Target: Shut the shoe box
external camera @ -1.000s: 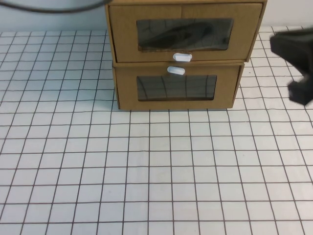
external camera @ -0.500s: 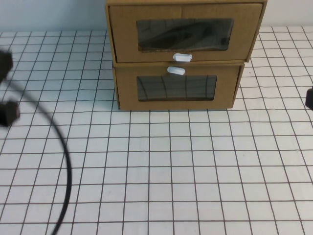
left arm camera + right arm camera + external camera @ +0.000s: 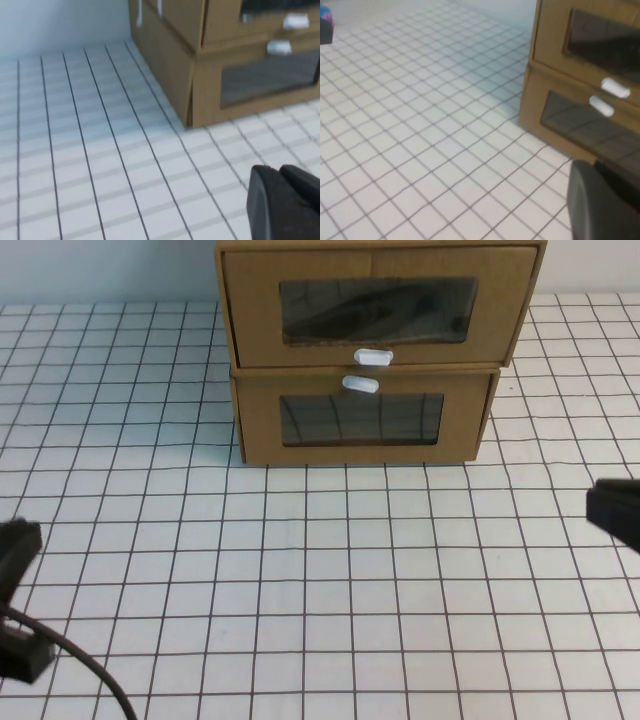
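The shoe box is the upper of two stacked brown cardboard boxes at the far middle of the table. It has a clear window showing a dark shape inside and a white pull tab below the window. In the left wrist view its front juts slightly past the box under it. My left gripper hangs at the near left, shut and empty, far from the box. My right gripper sits at the right edge, also shut and empty, short of the boxes.
The lower cardboard box has its white tab above its window. Both stand on a white gridded table against a pale blue wall. A black cable trails from the left arm at the near left corner.
Both arms have drawn back toward the near side: the right gripper from beside the upper box, the left from the left edge to the near left corner. The boxes have not moved.
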Controlling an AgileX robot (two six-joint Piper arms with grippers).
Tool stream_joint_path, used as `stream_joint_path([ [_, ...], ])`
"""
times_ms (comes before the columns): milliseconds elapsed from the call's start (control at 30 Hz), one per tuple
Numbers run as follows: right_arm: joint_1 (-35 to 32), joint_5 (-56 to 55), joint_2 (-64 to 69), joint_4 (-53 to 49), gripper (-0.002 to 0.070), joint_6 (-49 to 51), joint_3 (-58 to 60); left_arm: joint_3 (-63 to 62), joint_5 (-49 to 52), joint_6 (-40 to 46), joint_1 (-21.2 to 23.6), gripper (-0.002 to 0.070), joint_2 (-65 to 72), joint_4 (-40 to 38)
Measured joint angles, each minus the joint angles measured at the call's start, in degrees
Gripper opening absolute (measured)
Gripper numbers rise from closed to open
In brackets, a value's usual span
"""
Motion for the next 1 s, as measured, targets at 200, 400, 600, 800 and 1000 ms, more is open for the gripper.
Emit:
stream_joint_path([
  [200, 0.0, 2.57, 0.0, 2.41, -0.0013, -5.82, 0.98, 1.56, 8.49, -0.04, 0.0, -0.0002, -0.02, 0.14],
  [400, 0.0, 2.66, 0.0, 4.51, -0.0013, -7.69, 0.98, 1.68, 14.89, -0.13, 0.0, -0.0002, -0.02, 0.39],
  [600, 0.0, 0.88, 0.0, 5.18, -0.0013, -7.77, 0.98, 1.68, 16.59, -0.13, 0.0, -0.0002, -0.02, 0.39],
  [800, 0.0, -0.07, 0.0, 5.31, -0.0013, -7.91, 0.98, 1.68, 16.59, -0.13, 0.0, -0.0002, -0.02, 0.39],
  [1000, -0.13, -1.84, 0.0, 2.03, -0.0013, -7.29, 1.94, 1.68, 16.59, -0.13, 0.0, -0.0002, -0.02, 0.39],
])
